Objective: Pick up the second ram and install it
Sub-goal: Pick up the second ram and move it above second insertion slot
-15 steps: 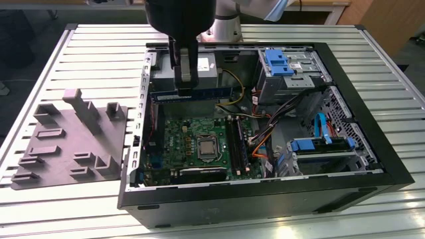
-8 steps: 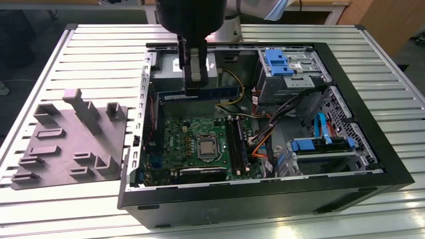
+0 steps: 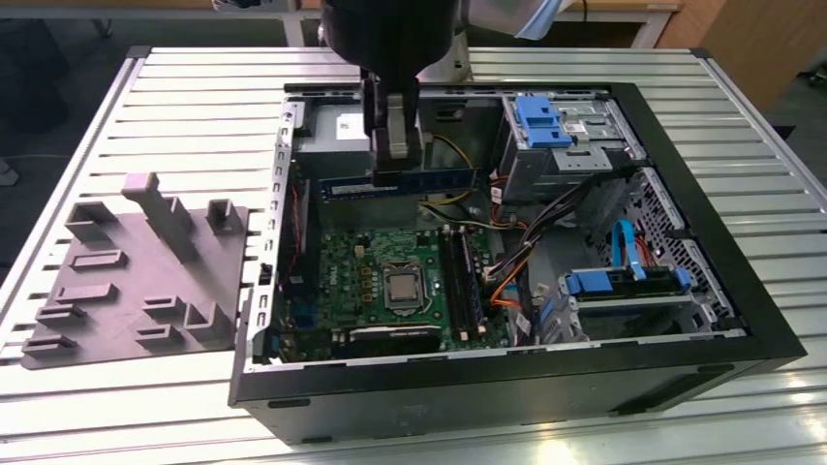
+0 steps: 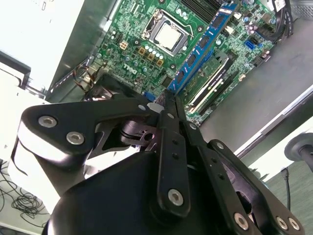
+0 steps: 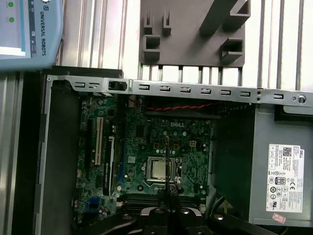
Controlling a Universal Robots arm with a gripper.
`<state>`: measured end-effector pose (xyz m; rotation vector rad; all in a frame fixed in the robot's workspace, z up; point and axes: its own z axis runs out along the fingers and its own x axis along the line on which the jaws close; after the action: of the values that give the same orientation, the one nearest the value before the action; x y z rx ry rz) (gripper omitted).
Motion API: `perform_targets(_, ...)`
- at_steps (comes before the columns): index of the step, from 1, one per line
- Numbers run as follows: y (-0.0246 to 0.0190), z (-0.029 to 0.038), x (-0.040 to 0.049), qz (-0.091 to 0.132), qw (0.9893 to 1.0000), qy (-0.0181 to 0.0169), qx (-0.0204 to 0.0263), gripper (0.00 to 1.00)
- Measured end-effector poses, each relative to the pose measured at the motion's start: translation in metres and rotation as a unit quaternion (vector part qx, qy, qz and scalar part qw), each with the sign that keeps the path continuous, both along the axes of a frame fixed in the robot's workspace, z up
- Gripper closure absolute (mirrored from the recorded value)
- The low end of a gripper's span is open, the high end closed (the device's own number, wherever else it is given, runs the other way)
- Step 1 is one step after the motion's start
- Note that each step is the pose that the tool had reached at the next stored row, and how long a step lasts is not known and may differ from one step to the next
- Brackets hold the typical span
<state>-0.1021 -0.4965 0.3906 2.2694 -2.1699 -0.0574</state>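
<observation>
My gripper (image 3: pixel 394 163) hangs over the open computer case (image 3: pixel 517 368), jaws clamped on the memory stick (image 3: pixel 452 179), which sits level between them and clear of everything below. Beneath the jaws lies the motherboard (image 3: pixel 362 257). In the second wrist view the memory stick (image 4: pixel 203 41) runs out past my fingertips, with the silver processor (image 4: pixel 168 35) beside it. A slot (image 4: pixel 210 81) below seems to hold another stick, though the angle is poor. The grey tray (image 3: pixel 130 281) lies well apart from my jaws.
</observation>
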Motion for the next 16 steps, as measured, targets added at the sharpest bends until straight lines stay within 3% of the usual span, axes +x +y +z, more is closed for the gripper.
perform_targets(16, 0.0009, -0.0028, 0.0055, 0.000, 1.0000, 0.0017, 0.0000, 0.89)
